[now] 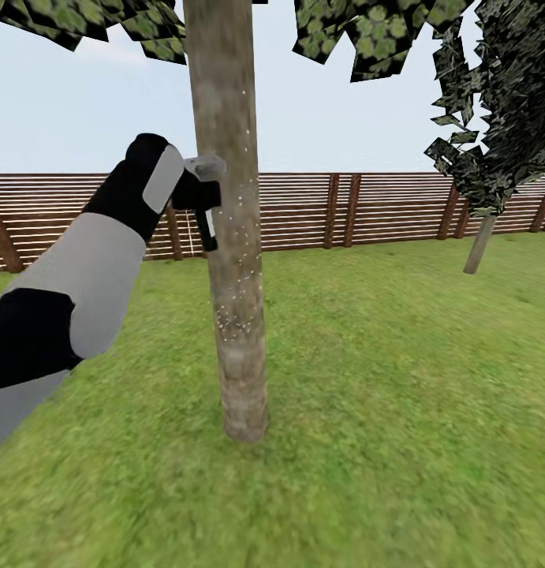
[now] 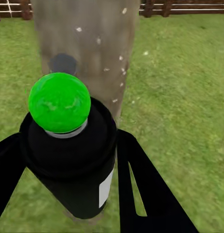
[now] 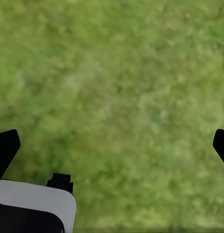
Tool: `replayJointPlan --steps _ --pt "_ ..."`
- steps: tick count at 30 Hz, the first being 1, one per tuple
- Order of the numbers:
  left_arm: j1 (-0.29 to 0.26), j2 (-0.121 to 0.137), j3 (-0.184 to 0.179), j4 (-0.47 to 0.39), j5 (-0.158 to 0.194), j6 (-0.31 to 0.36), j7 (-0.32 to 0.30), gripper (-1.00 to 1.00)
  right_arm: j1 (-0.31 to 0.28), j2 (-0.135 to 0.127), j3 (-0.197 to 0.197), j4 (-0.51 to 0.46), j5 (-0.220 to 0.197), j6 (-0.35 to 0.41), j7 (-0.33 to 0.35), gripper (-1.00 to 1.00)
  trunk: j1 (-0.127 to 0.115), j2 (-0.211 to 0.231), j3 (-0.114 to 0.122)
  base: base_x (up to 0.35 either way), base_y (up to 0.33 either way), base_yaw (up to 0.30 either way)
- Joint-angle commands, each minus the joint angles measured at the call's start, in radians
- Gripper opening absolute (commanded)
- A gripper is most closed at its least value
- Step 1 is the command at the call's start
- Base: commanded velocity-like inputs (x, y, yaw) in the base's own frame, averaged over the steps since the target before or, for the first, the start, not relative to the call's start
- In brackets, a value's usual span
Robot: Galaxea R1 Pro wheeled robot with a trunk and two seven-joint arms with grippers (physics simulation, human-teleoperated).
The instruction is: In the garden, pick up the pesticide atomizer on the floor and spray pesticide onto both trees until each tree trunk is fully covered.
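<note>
A thick grey-brown tree trunk (image 1: 234,260) rises from the lawn straight ahead, its blocky green canopy (image 1: 343,31) overhead. White specks dot the bark (image 2: 99,39). My left gripper (image 1: 201,197) is raised against the trunk's left side at fence height. It is shut on the pesticide atomizer (image 2: 70,155), a black bottle with a bright green round cap (image 2: 59,102) pointing at the trunk. Black fingers (image 2: 148,189) press on both sides of the bottle. My right gripper (image 3: 112,145) hangs open over bare grass, its fingertips (image 3: 6,145) wide apart.
A brown slatted fence (image 1: 382,209) runs across the back of the lawn (image 1: 398,379). At the far right stands another tree with a thin leaning trunk (image 1: 479,246) and a darker canopy (image 1: 509,118). A white and black robot part (image 3: 36,206) shows near the right gripper.
</note>
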Motion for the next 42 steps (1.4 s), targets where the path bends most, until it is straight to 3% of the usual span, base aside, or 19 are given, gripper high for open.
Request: replayJointPlan --steps 1,4,7,12,20,25,28,31,35,42 --pt "-0.027 0.015 -0.004 0.006 0.015 0.002 0.009 -1.0 0.0 0.0 0.009 0.0 -0.007 -0.002 -0.003 1.0 0.0 -0.001 -0.002 0.0 0.0 0.0" --pt "-0.089 0.031 -0.004 0.058 0.015 0.003 0.009 -1.0 0.0 0.0 0.009 0.0 -0.008 -0.002 -0.003 1.0 0.0 -0.001 -0.002 0.0 0.0 0.0" --pt "-0.199 0.035 -0.004 0.139 0.015 0.002 0.009 -1.0 0.0 0.0 0.009 0.0 -0.007 -0.001 -0.003 1.0 0.0 -0.001 -0.002 0.0 0.0 0.0" --pt "-0.273 0.043 -0.004 0.156 0.015 0.002 0.009 -1.0 0.0 0.0 0.009 0.001 -0.007 -0.001 -0.003 1.0 0.0 -0.001 -0.002 0.0 0.0 0.0" --pt "-0.289 0.04 -0.003 0.205 0.02 0.003 0.007 -1.0 0.0 0.0 0.009 0.005 -0.007 -0.001 -0.003 1.0 0.0 -0.001 -0.002 0.0 0.0 0.0" --pt "-0.289 -0.038 0.0 0.207 0.024 0.002 0.004 -1.0 0.0 0.0 0.009 0.005 -0.007 -0.001 -0.003 1.0 0.0 -0.001 -0.002 0.0 0.0 0.0" --pt "-0.289 -0.053 -0.001 0.201 0.11 0.001 0.004 -1.0 0.0 0.0 0.009 0.005 -0.007 -0.001 -0.003 1.0 0.0 -0.001 -0.002 0.0 0.0 0.0" --pt "-0.289 -0.056 -0.001 0.201 0.149 0.001 0.005 -1.0 0.0 0.0 0.009 0.005 -0.007 -0.001 -0.003 1.0 0.0 -0.001 -0.002 0.0 0.0 0.0" --pt "-0.289 -0.053 0.004 0.209 0.154 -0.001 0.007 -1.0 0.0 0.0 0.009 0.005 -0.007 -0.001 -0.003 1.0 0.0 -0.001 -0.002 0.0 0.0 0.0" --pt "-0.289 -0.027 0.007 0.368 0.154 -0.008 0.011 -1.0 0.0 0.0 0.009 0.005 -0.007 -0.001 -0.003 1.0 0.0 -0.001 -0.002 0.0 0.0 0.0"
